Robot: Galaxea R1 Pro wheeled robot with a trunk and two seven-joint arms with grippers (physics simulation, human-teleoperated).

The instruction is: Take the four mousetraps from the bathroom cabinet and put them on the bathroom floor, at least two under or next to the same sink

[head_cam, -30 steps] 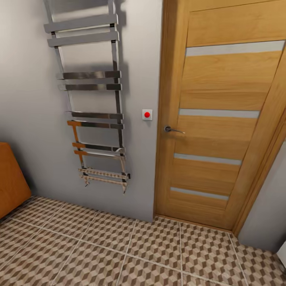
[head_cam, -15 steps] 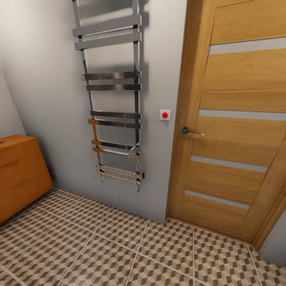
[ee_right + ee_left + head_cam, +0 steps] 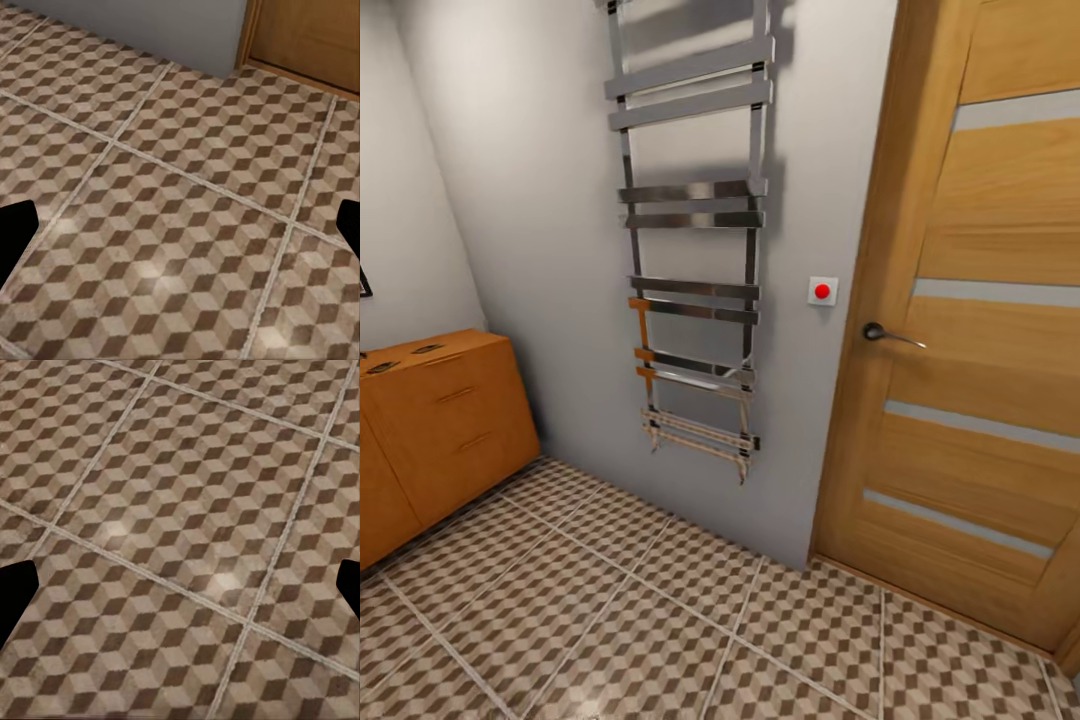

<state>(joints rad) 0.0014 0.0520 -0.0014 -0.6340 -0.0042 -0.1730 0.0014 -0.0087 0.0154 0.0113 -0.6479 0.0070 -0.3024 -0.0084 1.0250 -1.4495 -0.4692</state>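
- Our left gripper and right gripper hung over the bathroom floor, fingertips wide apart, holding nothing, as suits travel.
- The cabinet stood at nine o'clock, small dark things on top, possibly mousetraps.

1 cabinet, 1 towel rail, 1 door, 1 wall switch

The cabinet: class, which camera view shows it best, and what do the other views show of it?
The head view. The cabinet stands at the left against the wall, its top, drawer fronts and slot handles visible, though its left part is cut off by the picture's edge. The left wrist view looks at the bathroom floor; the right wrist view adds a strip of wall and the door's foot.
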